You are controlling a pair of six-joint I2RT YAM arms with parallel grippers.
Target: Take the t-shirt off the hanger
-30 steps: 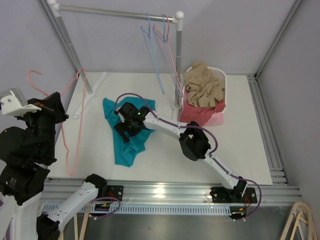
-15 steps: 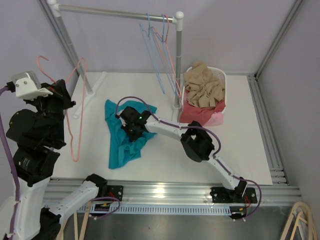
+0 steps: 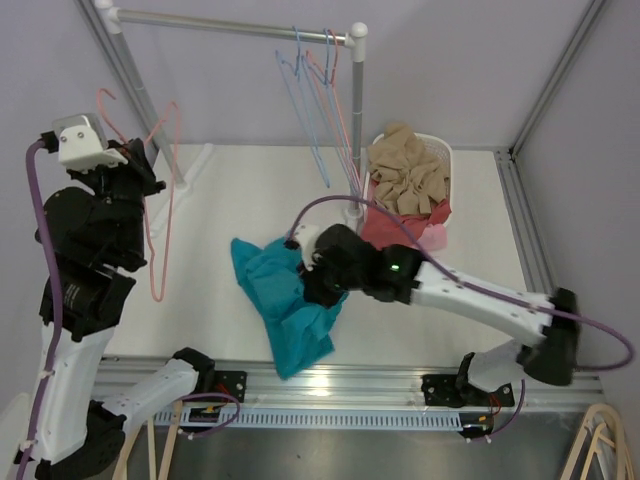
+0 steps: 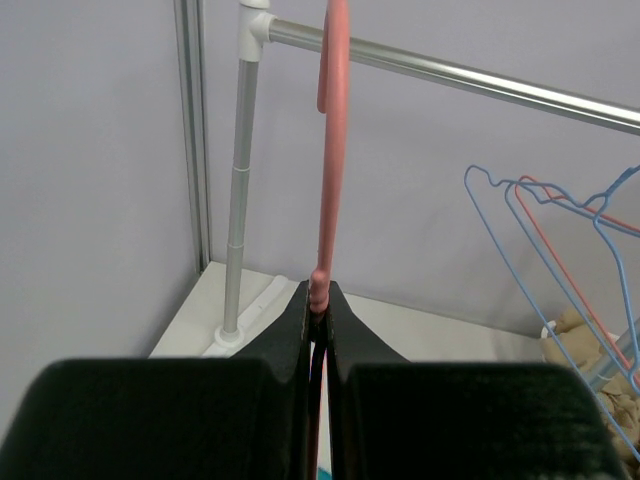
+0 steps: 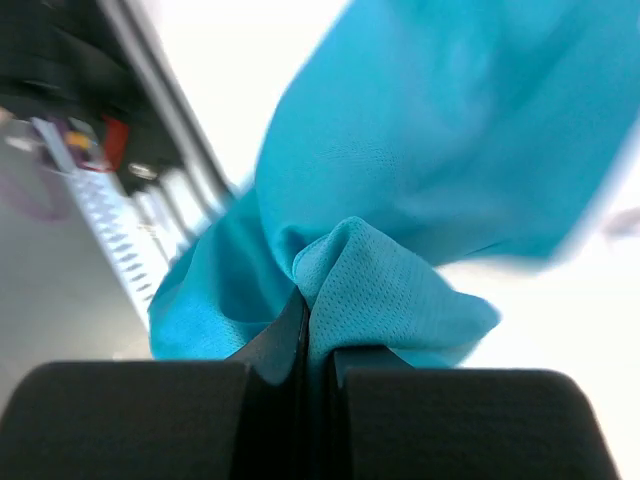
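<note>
White counter between pale lilac walls: the teal t-shirt (image 3: 285, 305) is off the hanger, bunched near the middle of the front edge, its lower tip reaching over that edge in the overhead view. The right end effector (image 3: 312, 280) is pinched tight on a fold of the mesh fabric. Above the counter's left edge, the left end effector (image 4: 318, 300) is clamped on the neck of a bare pink hanger (image 3: 160, 215), held up in the air. Several blue and pink hangers (image 3: 315, 100) dangle from the rail (image 3: 230, 25) along the back edge. A white basket (image 3: 440, 150) near the back right corner holds beige cloth (image 3: 405, 175).
</note>
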